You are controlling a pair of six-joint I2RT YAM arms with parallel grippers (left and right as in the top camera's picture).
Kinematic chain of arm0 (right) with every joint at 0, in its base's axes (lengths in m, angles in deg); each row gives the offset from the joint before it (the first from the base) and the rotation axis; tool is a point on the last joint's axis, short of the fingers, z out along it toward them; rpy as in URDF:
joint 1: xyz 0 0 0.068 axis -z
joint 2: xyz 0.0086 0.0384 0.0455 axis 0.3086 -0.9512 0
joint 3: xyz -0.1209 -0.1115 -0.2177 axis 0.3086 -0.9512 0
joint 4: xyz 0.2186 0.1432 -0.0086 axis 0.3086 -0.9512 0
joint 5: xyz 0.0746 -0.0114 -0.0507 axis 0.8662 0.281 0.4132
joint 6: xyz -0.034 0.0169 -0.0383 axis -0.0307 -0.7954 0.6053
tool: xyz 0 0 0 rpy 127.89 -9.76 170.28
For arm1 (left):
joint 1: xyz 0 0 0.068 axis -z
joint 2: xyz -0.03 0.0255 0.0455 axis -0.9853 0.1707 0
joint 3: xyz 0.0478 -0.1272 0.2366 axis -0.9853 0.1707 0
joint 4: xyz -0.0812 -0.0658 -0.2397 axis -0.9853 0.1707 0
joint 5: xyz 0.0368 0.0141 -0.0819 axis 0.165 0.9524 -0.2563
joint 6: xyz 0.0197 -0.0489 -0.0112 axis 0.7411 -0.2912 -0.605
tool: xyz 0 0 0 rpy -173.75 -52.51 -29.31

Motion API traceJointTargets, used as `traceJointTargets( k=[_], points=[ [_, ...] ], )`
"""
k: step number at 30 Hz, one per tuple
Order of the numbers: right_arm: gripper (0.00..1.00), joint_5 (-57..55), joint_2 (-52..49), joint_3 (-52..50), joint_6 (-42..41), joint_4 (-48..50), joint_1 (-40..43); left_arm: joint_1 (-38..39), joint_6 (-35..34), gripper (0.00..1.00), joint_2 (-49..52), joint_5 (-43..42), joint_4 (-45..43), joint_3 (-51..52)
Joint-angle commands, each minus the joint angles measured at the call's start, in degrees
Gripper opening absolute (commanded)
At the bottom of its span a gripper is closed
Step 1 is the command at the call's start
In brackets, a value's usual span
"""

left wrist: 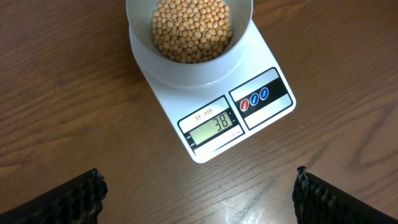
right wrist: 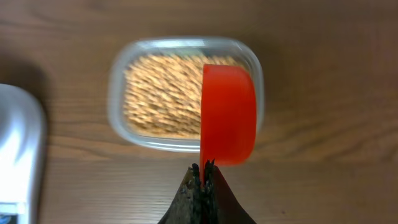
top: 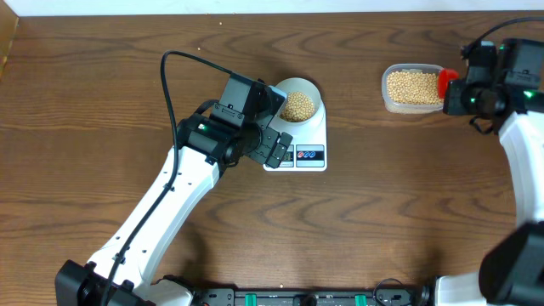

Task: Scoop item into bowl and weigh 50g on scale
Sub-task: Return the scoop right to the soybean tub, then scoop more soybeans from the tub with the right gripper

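Note:
The white scale (top: 308,140) holds the pale bowl (top: 299,88), which is filled with tan beans (top: 298,105). In the left wrist view the scale (left wrist: 261,118) reads 38 and the bowl (left wrist: 189,70) holds beans (left wrist: 190,28). My left gripper (left wrist: 198,193) is open and empty, hovering just in front of the scale's display edge; it also shows in the overhead view (top: 277,150). My right gripper (right wrist: 204,169) is shut on the handle of a red scoop (right wrist: 228,114), held over a clear tub (right wrist: 122,112) of beans (right wrist: 163,94).
The clear plastic tub (top: 388,100) sits at the back right of the wooden table, with the red scoop (top: 447,81) at its right end. A black cable (top: 170,93) loops over the left arm. The table's left edge shows at the far left.

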Motion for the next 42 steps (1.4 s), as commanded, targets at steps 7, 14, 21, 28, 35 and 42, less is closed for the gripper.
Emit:
traceJointTargets(
  k=[7,14,21,28,35,42],
  points=[
    [0.02,-7.45,-9.92,-0.15,-1.27,3.96,-3.34,-0.22,0.33,0.98,0.35,-0.09,0.15,-0.04],
    [0.01,-7.02,-12.44,-0.15,-2.71,7.32,-5.9,-0.22,0.33,0.98,0.35,-0.09,0.13,-0.04],
    [0.01,7.13,-14.32,-0.15,-5.2,8.5,-6.38,-0.2,0.33,0.98,0.35,-0.09,0.15,-0.04],
    [0.01,12.9,-14.56,-0.15,-6.71,7.91,-4.83,-0.22,0.33,0.98,0.35,-0.09,0.15,-0.04],
    [0.01,23.02,-14.56,-0.15,-9.68,7.91,1.6,-0.22,0.33,0.98,0.35,-0.09,0.15,-0.04],
    [0.01,32.92,-14.56,-0.15,-9.66,7.69,8.04,-0.22,0.33,0.98,0.35,-0.09,0.15,-0.04]
  ],
)
